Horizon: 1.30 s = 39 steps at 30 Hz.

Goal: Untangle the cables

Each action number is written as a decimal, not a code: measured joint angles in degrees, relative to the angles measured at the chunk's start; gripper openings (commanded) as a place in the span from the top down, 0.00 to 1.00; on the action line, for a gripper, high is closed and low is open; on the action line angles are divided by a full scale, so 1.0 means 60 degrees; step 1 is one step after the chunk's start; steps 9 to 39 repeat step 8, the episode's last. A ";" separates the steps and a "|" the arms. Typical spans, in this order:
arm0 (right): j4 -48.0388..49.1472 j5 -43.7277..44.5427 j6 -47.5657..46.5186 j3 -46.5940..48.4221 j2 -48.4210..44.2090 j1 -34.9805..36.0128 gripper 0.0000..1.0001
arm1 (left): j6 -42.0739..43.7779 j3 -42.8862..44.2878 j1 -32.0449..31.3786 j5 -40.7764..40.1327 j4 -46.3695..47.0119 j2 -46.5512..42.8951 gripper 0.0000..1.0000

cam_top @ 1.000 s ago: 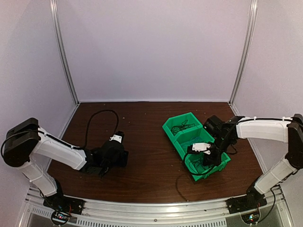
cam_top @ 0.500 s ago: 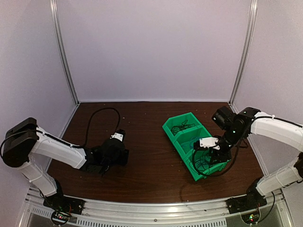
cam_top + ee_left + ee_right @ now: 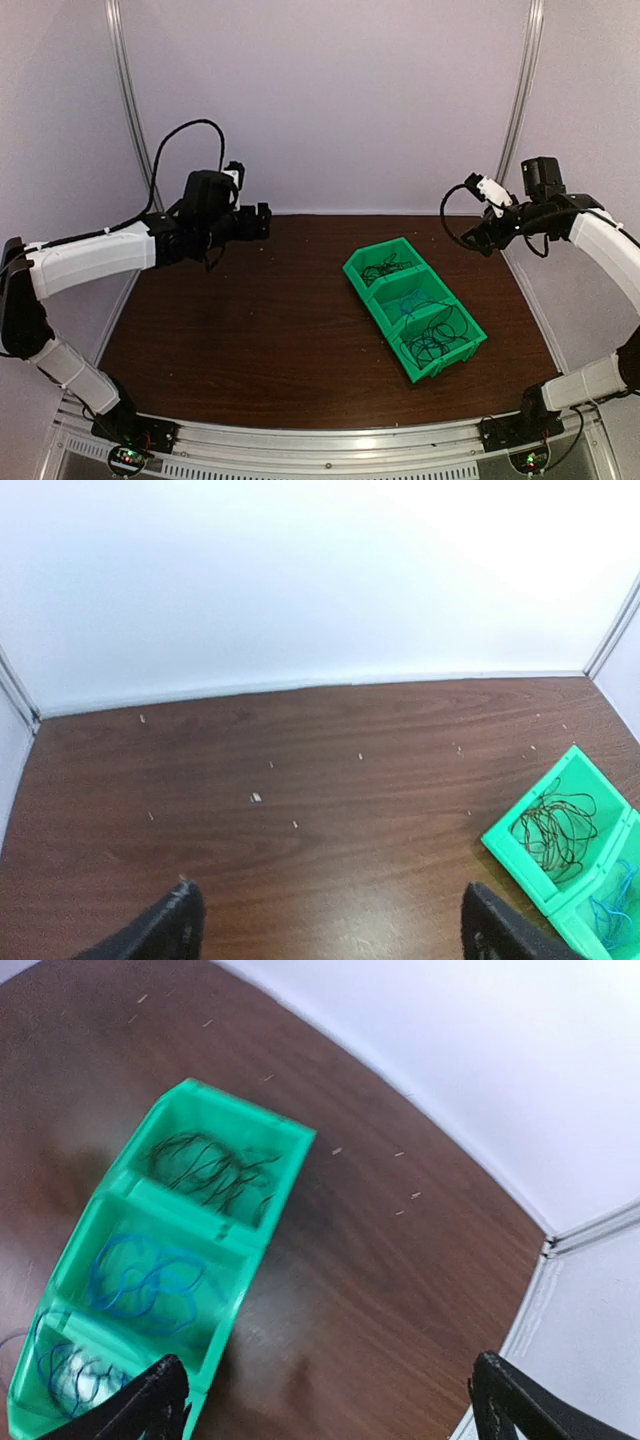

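Top external view: your left hand (image 3: 258, 220) and right hand (image 3: 482, 236) have both lifted away. A second ago the left sat low on the surface (image 3: 270, 320) at lower left, and the right was down in the nearest compartment of the green bin (image 3: 366, 300). Now they hang high, at upper left and upper right of the frame. In both wrist views the fingers stand wide apart with nothing between them. The cables are all in the bin, right of centre: black cables (image 3: 385, 268) in the far compartment, blue cables (image 3: 412, 300) in the middle, and a mixed bundle (image 3: 438, 340) in the nearest. With each kind sorted and no hand holding anything, you can likely treat the untangling as finished.
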 measured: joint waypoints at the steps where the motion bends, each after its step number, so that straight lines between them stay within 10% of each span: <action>1: 0.0470 0.0066 0.0452 -0.0025 0.0000 -0.0197 0.00 | 0.0117 0.0517 0.0113 0.0018 -0.0248 0.0102 0.02; 8: 0.4014 0.1290 0.3850 -0.0965 -0.0270 -0.0379 0.00 | 0.0583 0.2189 0.0313 0.0062 -0.1231 0.0459 0.02; 39: 0.4014 0.1290 0.3850 -0.0965 -0.0270 -0.0379 0.00 | 0.0583 0.2189 0.0313 0.0062 -0.1231 0.0459 0.02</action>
